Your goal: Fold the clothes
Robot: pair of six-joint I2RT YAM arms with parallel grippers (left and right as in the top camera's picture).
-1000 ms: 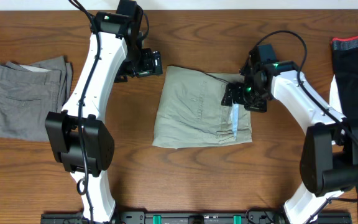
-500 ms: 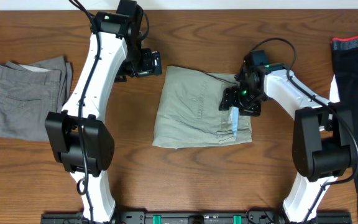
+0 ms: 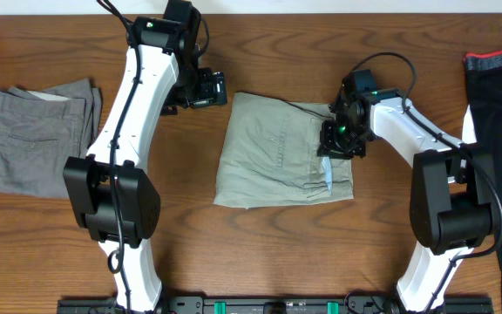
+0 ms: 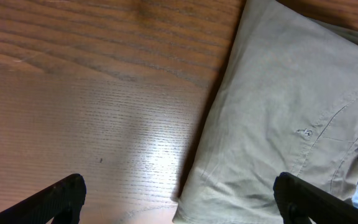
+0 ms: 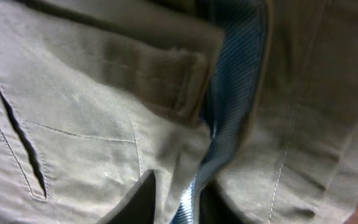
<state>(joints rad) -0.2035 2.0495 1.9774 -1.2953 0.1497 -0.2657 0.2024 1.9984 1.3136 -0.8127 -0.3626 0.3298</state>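
Note:
The pale khaki-green shorts (image 3: 277,153) lie folded in the middle of the table. My right gripper (image 3: 331,148) is down on their right part, shut on a pinch of the waistband cloth. In the right wrist view the khaki fabric (image 5: 92,106) and its blue striped lining (image 5: 235,93) bunch between the two dark fingers of that gripper (image 5: 188,202). My left gripper (image 3: 220,90) hovers open over bare wood by the shorts' far left corner. Its fingertips (image 4: 61,193) are both left of the shorts (image 4: 291,106), and nothing is between them.
A folded grey pair (image 3: 33,139) lies at the left edge of the table. A black garment with a red band (image 3: 499,131) lies along the right edge. Bare wooden tabletop (image 3: 277,253) runs between the shorts and the front rail.
My right gripper has closed on the waistband cloth after shifting slightly left over the shorts. The left arm has stayed still and open.

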